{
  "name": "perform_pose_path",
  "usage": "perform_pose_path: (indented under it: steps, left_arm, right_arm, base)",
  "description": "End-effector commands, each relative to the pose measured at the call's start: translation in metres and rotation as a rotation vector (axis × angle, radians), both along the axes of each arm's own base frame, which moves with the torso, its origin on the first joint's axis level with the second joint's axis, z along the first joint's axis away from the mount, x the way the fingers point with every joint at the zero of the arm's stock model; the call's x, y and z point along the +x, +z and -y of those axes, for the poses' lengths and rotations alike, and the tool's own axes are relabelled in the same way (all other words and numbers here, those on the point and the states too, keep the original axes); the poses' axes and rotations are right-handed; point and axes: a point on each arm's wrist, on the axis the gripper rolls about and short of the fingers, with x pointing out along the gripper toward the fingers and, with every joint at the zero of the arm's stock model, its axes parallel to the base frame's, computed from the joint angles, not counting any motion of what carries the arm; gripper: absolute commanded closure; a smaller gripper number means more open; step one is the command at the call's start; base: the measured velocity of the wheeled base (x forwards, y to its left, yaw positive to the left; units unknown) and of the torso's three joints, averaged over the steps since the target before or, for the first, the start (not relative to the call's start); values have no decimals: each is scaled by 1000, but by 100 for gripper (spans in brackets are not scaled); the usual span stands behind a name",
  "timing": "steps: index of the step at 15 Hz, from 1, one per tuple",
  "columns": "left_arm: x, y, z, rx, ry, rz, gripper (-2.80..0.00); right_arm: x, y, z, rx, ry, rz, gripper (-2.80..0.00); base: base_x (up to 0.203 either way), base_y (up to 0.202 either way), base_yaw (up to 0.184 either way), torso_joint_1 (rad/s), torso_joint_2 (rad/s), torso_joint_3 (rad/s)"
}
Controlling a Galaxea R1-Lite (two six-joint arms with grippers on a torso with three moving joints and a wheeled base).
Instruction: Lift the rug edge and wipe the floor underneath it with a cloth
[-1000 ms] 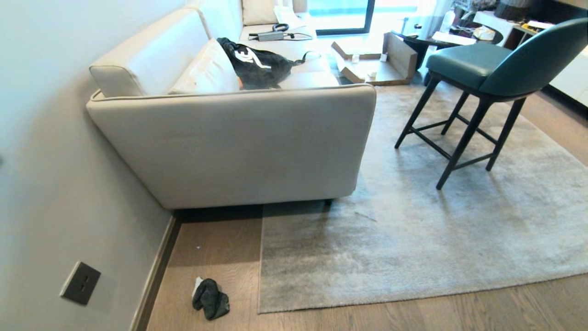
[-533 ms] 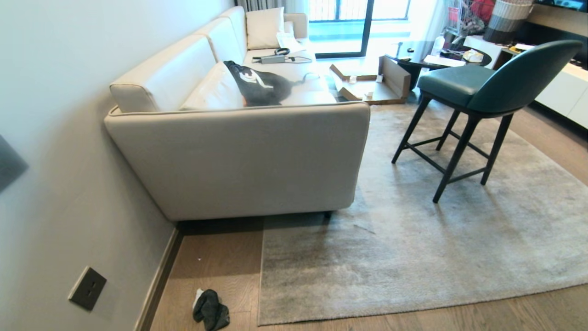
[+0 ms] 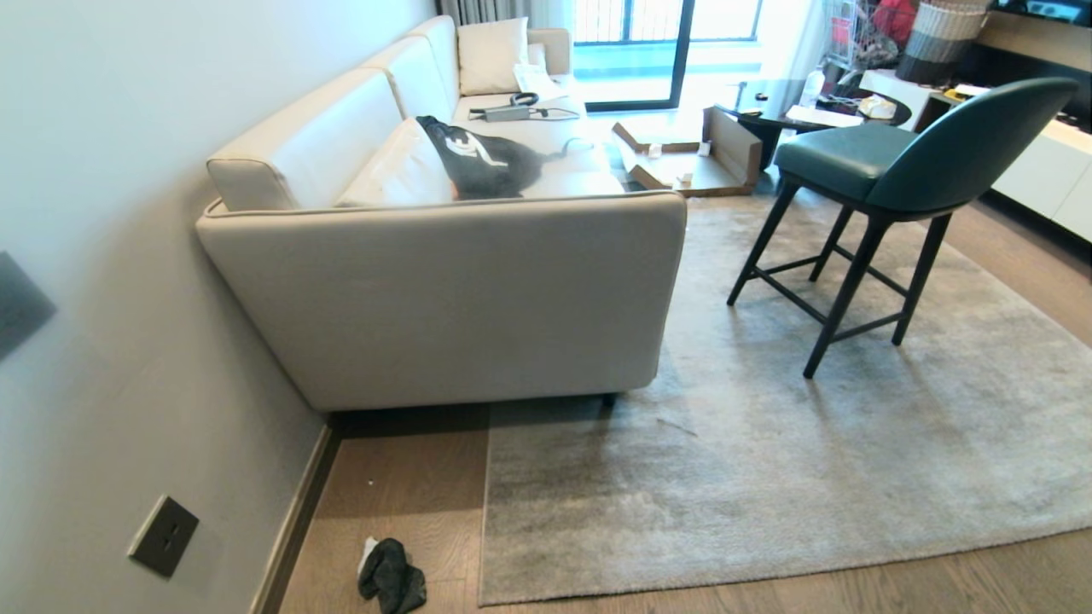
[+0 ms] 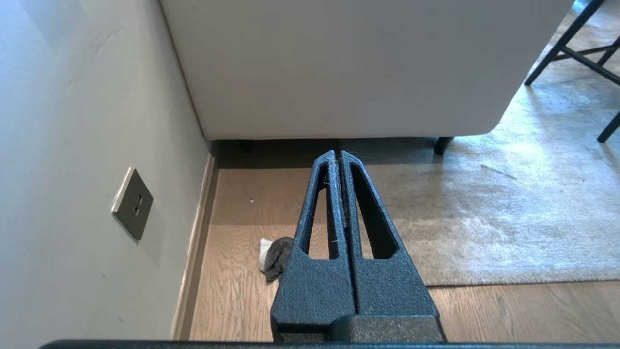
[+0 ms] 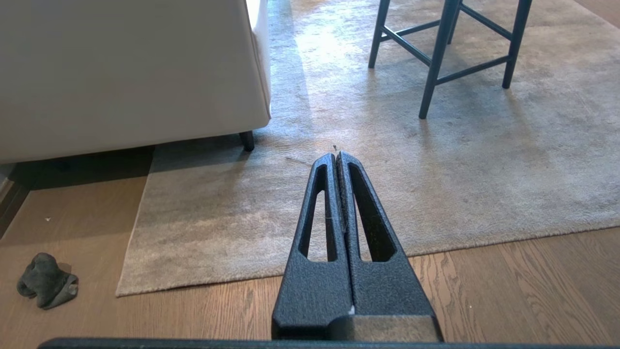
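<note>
Grey rug edge point(image 3: 483, 512) lies flat beside the cloth point(image 3: 391, 576); both tools pinched together, empty.

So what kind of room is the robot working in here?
Most likely a home living room: a cream upholstered sofa stands against the wall, a large light grey short-pile rug covers the light brown wood plank floor, and a teal padded bar chair stands on it.

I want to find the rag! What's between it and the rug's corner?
Only bare wooden floor lies between the rag and the rug corner, shown in the head view.
</note>
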Motion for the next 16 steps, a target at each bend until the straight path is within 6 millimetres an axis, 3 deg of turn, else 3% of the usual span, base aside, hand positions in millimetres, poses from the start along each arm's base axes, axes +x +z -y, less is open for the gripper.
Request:
perform_pose_path:
  steps: [1,16]
  left_arm:
    - [0,0,0,-1,1,1,0]
    - [0,0,0,-1,-1,1,0]
  right_arm:
    - [0,0,0,0,0,-1,0]
    - [0,0,0,-6,1,-2,0]
  base:
    - [0,0,0,0,0,0]
    - [0,0,0,0,0,0]
